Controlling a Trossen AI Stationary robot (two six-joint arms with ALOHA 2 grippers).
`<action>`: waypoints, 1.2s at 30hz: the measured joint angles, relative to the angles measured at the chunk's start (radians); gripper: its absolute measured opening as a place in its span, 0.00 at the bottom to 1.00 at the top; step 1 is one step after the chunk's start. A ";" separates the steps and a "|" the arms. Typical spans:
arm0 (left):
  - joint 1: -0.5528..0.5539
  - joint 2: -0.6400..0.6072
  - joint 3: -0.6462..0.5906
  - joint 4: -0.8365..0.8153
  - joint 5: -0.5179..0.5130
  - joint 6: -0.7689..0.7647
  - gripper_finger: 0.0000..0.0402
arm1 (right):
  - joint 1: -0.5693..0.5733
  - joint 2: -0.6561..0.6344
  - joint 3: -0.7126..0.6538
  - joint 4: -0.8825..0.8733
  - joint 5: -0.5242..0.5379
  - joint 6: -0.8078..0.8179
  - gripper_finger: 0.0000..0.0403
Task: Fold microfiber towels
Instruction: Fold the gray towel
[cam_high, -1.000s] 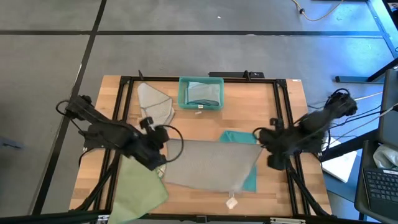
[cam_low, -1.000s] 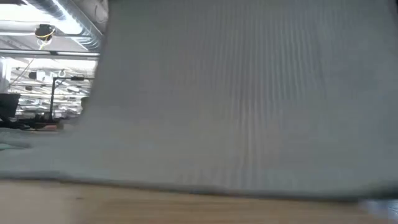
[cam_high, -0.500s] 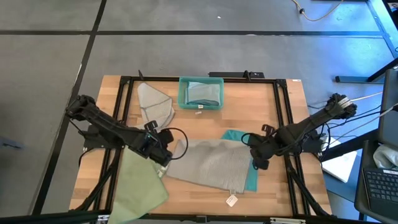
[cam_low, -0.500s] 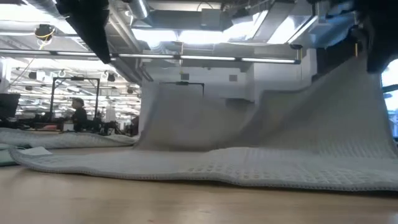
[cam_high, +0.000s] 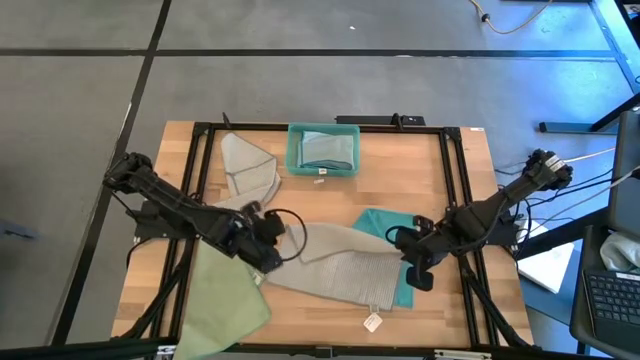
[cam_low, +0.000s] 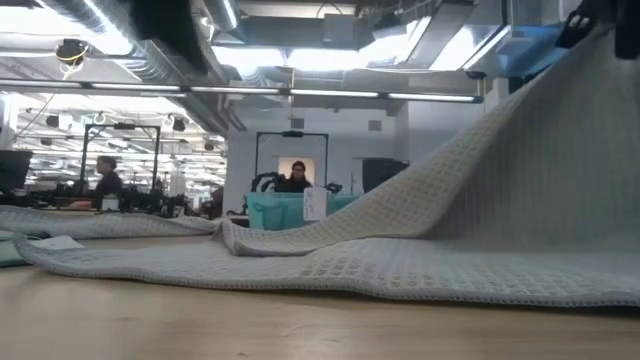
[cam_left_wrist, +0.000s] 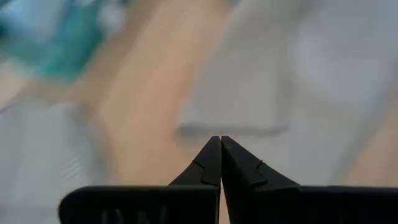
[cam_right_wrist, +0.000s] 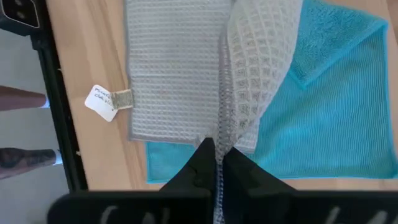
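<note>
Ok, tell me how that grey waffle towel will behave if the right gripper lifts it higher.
Probably floppy: the grey towel already sags in a slack fold from the right gripper, which is shut on its edge. Likely light, since a thin pinch carries it. It may drag the teal towel beneath it, as they overlap.

grey towel (cam_high: 345, 268) lowered, folded narrower, pincers closer together

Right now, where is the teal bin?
In the high view, the teal bin sits at the table's far edge, centred, with a folded grey towel just to its left.
</note>
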 joint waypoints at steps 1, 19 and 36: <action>-0.003 0.000 0.000 0.085 0.025 0.053 0.00 | 0.000 0.000 -0.005 0.003 0.000 -0.001 0.02; 0.053 0.287 -0.006 0.423 0.309 0.547 0.39 | 0.000 0.000 -0.033 0.061 0.011 0.007 0.03; 0.174 0.389 -0.006 0.362 0.378 0.552 0.41 | 0.000 0.000 -0.034 0.105 0.055 0.053 0.03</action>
